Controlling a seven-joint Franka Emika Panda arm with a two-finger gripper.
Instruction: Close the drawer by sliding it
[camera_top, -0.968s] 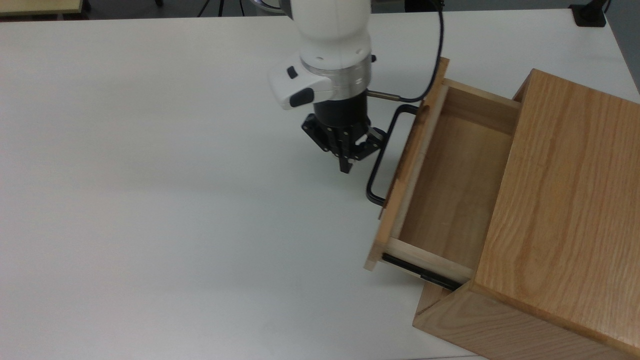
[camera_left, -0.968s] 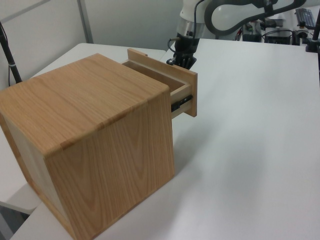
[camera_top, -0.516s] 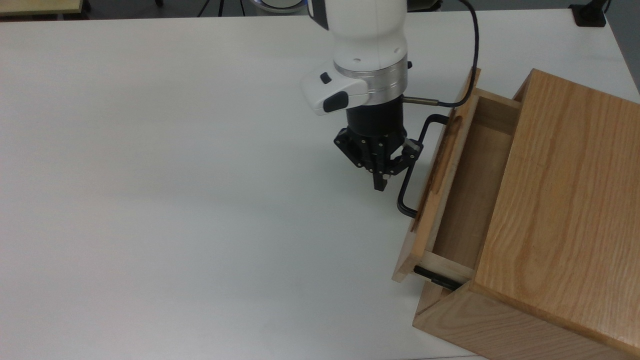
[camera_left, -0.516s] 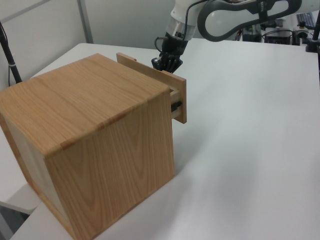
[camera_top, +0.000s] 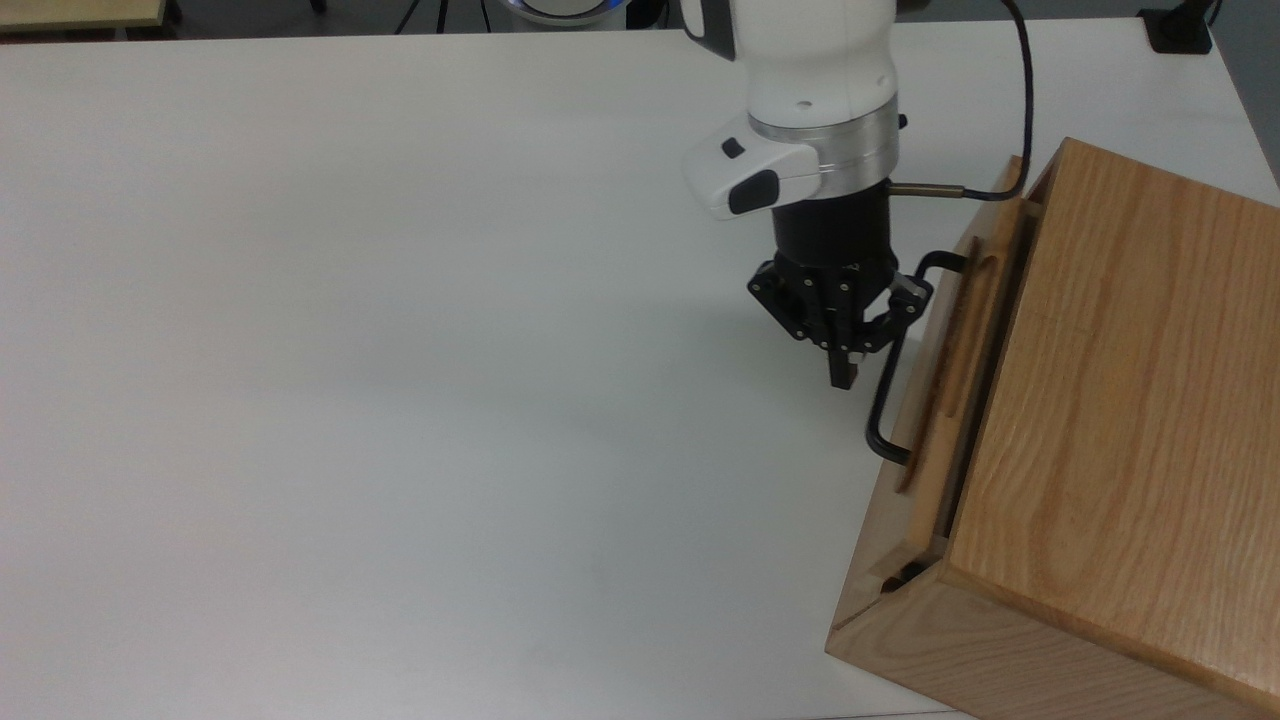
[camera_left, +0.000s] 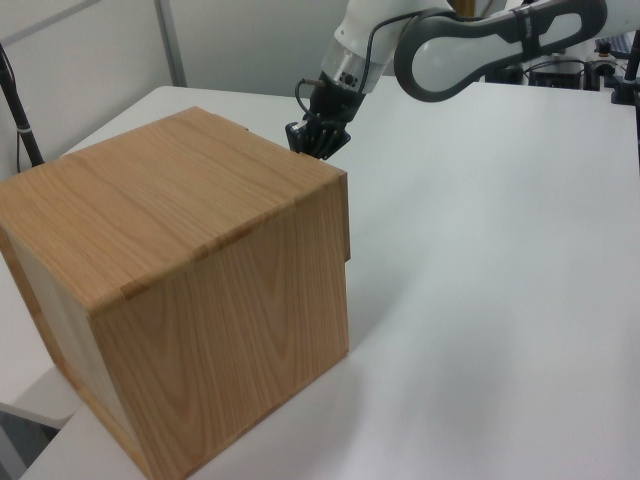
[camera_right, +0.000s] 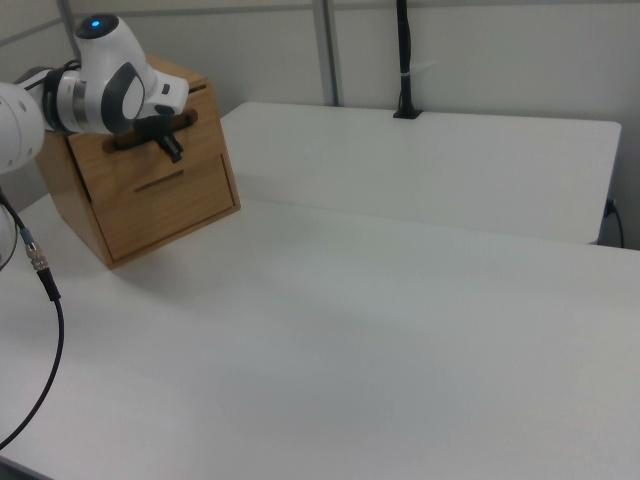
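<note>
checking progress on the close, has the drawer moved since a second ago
Yes. In the top view the drawer has slid toward the top view's right, into the cabinet, which stayed put. Its front panel now sits almost against the cabinet's front.

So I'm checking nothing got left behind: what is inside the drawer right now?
The drawer is pushed almost fully into the cabinet, so its interior is covered by the cabinet top. Its front panel and black handle show, with the pincer beside the handle.
</note>
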